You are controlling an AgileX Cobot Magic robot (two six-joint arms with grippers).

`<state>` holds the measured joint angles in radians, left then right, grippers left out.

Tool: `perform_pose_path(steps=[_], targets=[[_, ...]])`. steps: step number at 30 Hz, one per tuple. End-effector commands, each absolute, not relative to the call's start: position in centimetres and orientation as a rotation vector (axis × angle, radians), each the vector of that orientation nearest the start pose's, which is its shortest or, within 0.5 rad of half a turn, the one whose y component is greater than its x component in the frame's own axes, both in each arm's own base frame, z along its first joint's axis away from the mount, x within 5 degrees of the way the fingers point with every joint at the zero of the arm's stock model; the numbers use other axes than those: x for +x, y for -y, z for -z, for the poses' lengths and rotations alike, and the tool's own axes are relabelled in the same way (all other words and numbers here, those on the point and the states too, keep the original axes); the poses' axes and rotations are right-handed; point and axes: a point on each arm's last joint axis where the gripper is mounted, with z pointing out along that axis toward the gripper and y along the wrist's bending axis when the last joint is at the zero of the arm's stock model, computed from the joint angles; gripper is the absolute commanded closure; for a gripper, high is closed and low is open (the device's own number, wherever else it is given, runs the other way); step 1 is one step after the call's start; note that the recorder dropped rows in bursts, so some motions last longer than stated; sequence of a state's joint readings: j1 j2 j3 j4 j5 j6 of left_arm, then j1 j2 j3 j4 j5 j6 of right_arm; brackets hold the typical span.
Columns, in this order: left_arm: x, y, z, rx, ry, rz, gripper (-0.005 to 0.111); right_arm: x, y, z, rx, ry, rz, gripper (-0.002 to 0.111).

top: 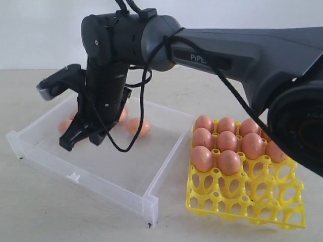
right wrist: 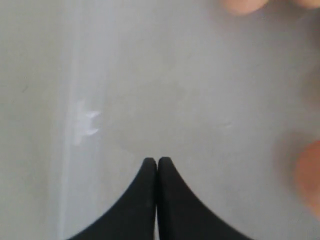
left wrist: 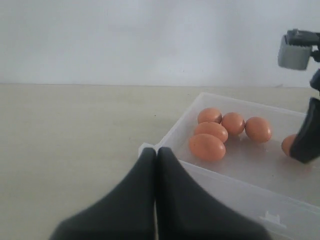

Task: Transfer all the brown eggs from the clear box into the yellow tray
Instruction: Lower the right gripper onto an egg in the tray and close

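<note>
The right claw point(top: 81, 140) hangs over the clear box point(top: 116, 194). Its two black fingers are pressed together with nothing between them, tips well above the bare floor near the middle of the box. About six brown eggs point(left wrist: 207, 146) are left to move. They lie on their sides in a loose cluster toward the back wall, beyond the claw and away from the front tab. In the exterior view one egg peeks out to the left of the fingers and two more show to the right, behind the arm. Their long axes seem to run roughly side to side in that view.

The right arm, reaching across, is clearly the nearer one. The left claw point(left wrist: 156, 152) is also closed and empty, outside the box by a front corner. The right claw would likely need to open and shift toward the back wall to straddle an egg.

Just beside the box, on its right, the yellow tray point(top: 242, 201) holds about nine eggs in its back rows, and its front cells are empty. Both rest on a pale table point(top: 50, 212).
</note>
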<state>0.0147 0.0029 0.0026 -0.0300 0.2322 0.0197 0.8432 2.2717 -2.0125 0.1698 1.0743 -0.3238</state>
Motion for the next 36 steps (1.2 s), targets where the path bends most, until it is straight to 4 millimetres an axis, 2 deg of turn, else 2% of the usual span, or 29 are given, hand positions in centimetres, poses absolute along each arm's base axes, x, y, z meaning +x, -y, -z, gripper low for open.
perform_pose_path(steps=[1, 3, 5, 7, 9, 11, 17, 21, 24, 36], targets=[[5.6, 0.0, -19.2, -0.015, -1.716, 0.01, 0.111, 34.0, -37.7, -22.4, -1.304, -2.252, -0.259, 0.108], [5.6, 0.0, -19.2, -0.015, -1.716, 0.01, 0.111, 34.2, -37.7, -22.3, -1.384, -2.192, -0.231, 0.101], [5.6, 0.0, -19.2, -0.015, -1.716, 0.01, 0.111, 33.9, -37.4, -22.1, -1.514, -2.156, -0.179, 0.087], [5.6, 0.0, -19.2, -0.015, -1.716, 0.01, 0.111, 33.8, -36.9, -21.7, -1.65, -2.124, -0.094, 0.067], [5.6, 0.0, -19.2, -0.015, -1.716, 0.01, 0.111, 33.9, -36.5, -21.5, -1.705, -2.109, -0.022, 0.052], [5.6, 0.0, -19.2, -0.015, -1.716, 0.01, 0.111, 34.2, -36.2, -21.3, -1.725, -2.104, 0.034, 0.045], [5.6, 0.0, -19.2, -0.015, -1.716, 0.01, 0.111, 35.6, -35.4, -20.8, -1.688, -2.104, 0.064, 0.045], [5.6, 0.0, -19.2, -0.015, -1.716, 0.01, 0.111, 37.0, -34.8, -19.9, -1.596, -2.135, 0.038, 0.045], [5.6, 0.0, -19.2, -0.015, -1.716, 0.01, 0.111, 37.3, -34.5, -19.5, -1.571, -2.171, -0.004, 0.045], [5.6, 0.0, -19.2, -0.015, -1.716, 0.01, 0.111, 38.8, -33.3, -17.3, -1.612, -2.194, 0.007, 0.045]])
